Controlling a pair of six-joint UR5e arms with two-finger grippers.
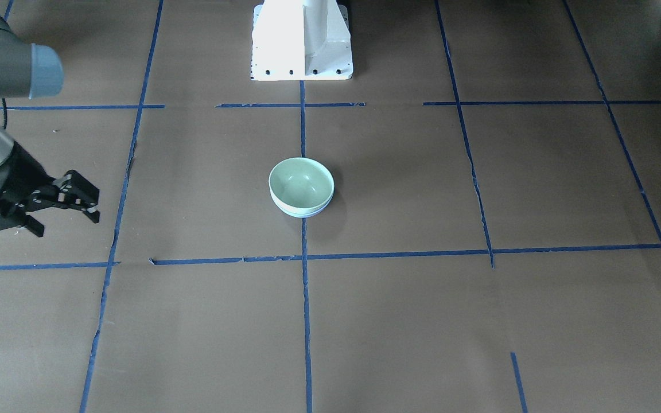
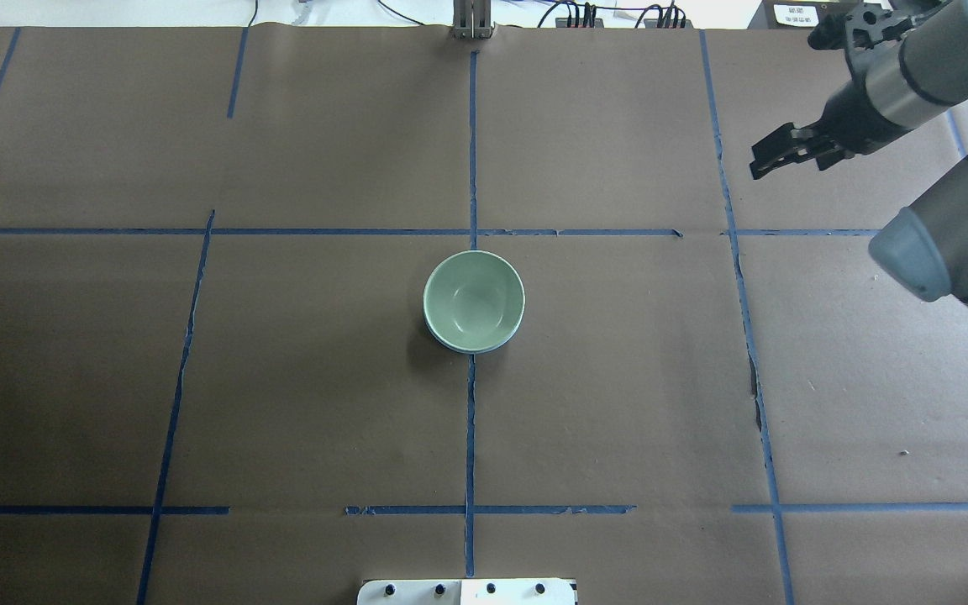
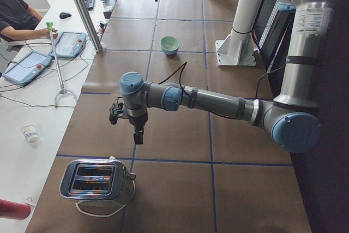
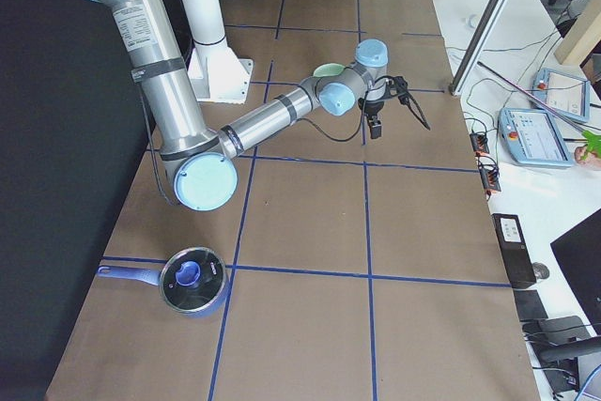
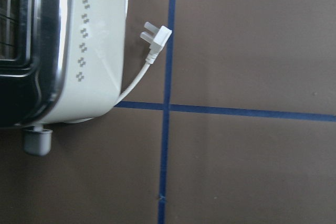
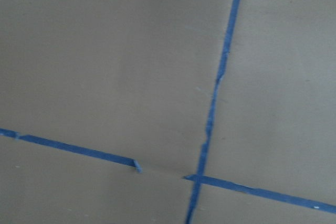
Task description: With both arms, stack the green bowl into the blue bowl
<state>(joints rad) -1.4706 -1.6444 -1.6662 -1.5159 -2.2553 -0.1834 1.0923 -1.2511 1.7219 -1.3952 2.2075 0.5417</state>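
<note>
While the green bowl sits nested in the blue bowl at worktop centre, a careless sweep of your right tool (fingers apart) or left tool (fingers apart) could topple them.

Tabletop is plain brown paper with a blue tape grid on it. The green bowl is pale mint, glossy, no pattern. Only a thin periwinkle sliver of the blue bowl peeks out underneath. The right arm is silver-grey with light blue caps, and the right end effector is black. The toaster is white and chrome with tiny grey dot-crosses. The pot is blue.
</note>
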